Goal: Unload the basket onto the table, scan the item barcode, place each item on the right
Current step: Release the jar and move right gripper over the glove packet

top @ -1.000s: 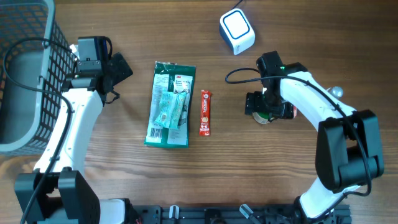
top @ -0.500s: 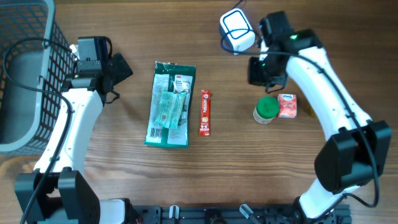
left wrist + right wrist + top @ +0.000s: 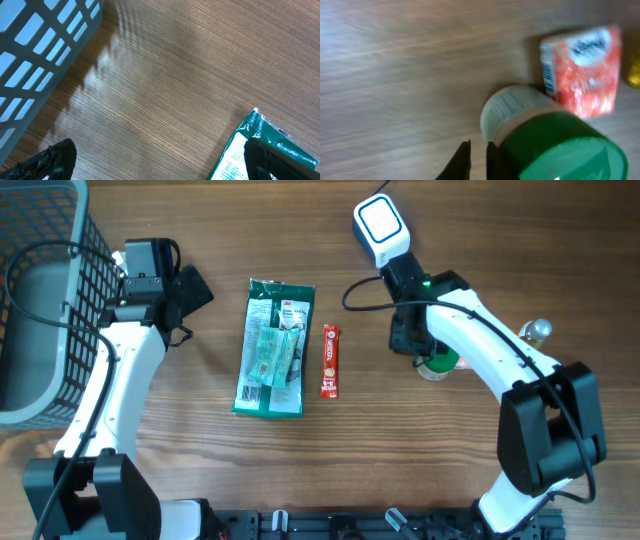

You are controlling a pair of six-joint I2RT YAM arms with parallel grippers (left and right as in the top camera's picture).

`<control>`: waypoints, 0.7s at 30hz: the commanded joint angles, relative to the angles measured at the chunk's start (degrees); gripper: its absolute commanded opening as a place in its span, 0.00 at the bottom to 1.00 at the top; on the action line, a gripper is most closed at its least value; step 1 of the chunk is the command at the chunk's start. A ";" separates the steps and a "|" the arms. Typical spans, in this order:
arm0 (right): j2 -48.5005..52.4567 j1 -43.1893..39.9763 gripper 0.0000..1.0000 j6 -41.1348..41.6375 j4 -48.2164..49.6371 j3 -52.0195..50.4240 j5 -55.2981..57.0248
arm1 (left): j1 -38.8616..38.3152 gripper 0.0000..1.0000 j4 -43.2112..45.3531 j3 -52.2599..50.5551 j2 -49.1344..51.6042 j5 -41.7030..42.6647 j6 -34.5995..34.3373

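Note:
A jar with a green lid [image 3: 438,366] [image 3: 560,150] stands right of centre, and a small red carton [image 3: 580,70] lies by its right side. In the overhead view my right arm covers most of the carton. My right gripper [image 3: 407,340] [image 3: 477,144] hangs just left of the jar, its fingers shut to a thin slit with nothing between them. The white scanner [image 3: 380,227] sits at the back. My left gripper [image 3: 195,290] [image 3: 160,167] stays open over bare wood at the left, holding nothing.
A green packet [image 3: 272,348] [image 3: 270,131] and a red coffee stick [image 3: 330,361] lie mid-table. A grey plastic basket [image 3: 40,300] [image 3: 40,40] fills the far left. A small shiny object [image 3: 538,330] sits right of the jar.
The right gripper left the jar, swung up beside the scanner, then came back down left of the jar, and its jaws closed from open. The left arm has not moved.

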 commanded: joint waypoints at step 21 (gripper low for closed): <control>0.13 22.84 0.31 1.97 23.23 -0.50 -4.00 | 0.15 1.00 0.02 0.68 -0.09 0.09 -0.96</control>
